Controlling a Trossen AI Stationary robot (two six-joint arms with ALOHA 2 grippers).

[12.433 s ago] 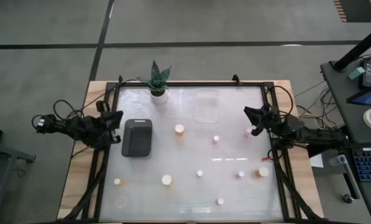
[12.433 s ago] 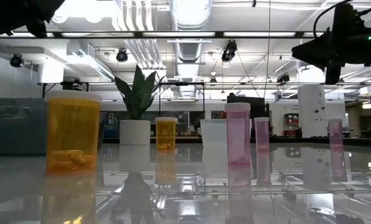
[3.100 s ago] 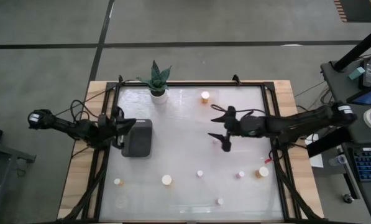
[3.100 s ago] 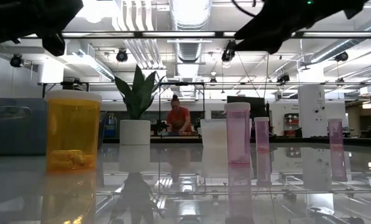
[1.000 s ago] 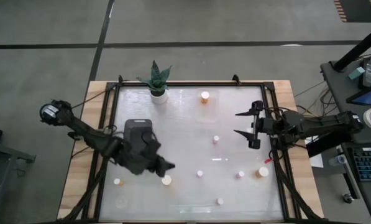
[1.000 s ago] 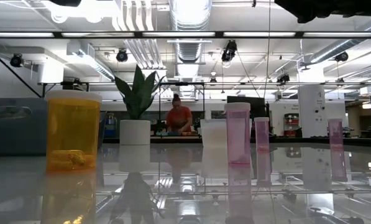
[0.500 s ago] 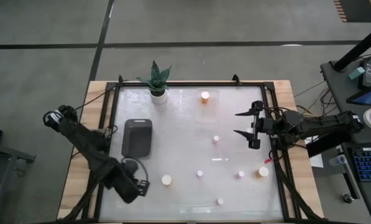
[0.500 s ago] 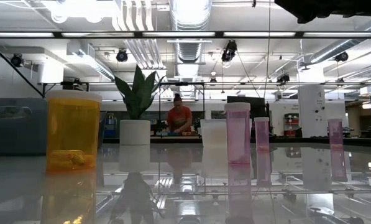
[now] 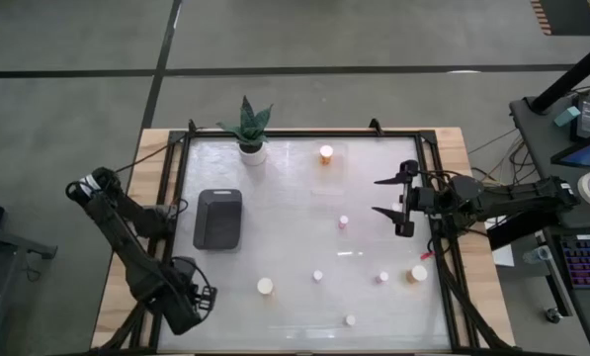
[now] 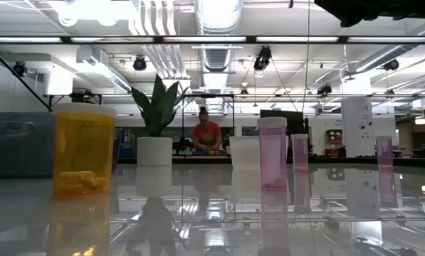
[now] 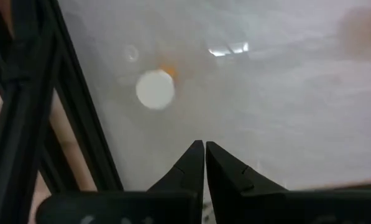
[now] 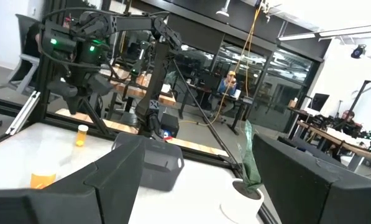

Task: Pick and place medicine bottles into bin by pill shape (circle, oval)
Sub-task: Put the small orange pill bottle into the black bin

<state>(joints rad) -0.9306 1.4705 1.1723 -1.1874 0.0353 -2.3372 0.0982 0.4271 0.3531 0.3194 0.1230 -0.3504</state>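
- White-capped medicine bottles stand scattered across the frosted white tabletop (image 9: 295,198): a wide orange bottle (image 9: 265,286) near the front edge, another orange bottle (image 9: 418,273) at the right side, and small pinkish-red bottles (image 9: 343,222) between them.
- One orange-bodied bottle (image 9: 326,153) stands at the far edge, inside the clear plastic tray, whose outline is barely visible.
- The dark grey rectangular bin (image 9: 218,218) sits left of centre, with no bottle visible in it.
- The left gripper (image 9: 198,300) hovers at the front-left corner, jaws together, above a small white-capped bottle (image 11: 155,89).
- The right gripper (image 9: 393,203) hangs at the right edge, jaws wide apart, holding nothing.
- A white pot with a green plant (image 9: 251,148) stands at the back; a person in red (image 10: 206,134) shows beyond the table.
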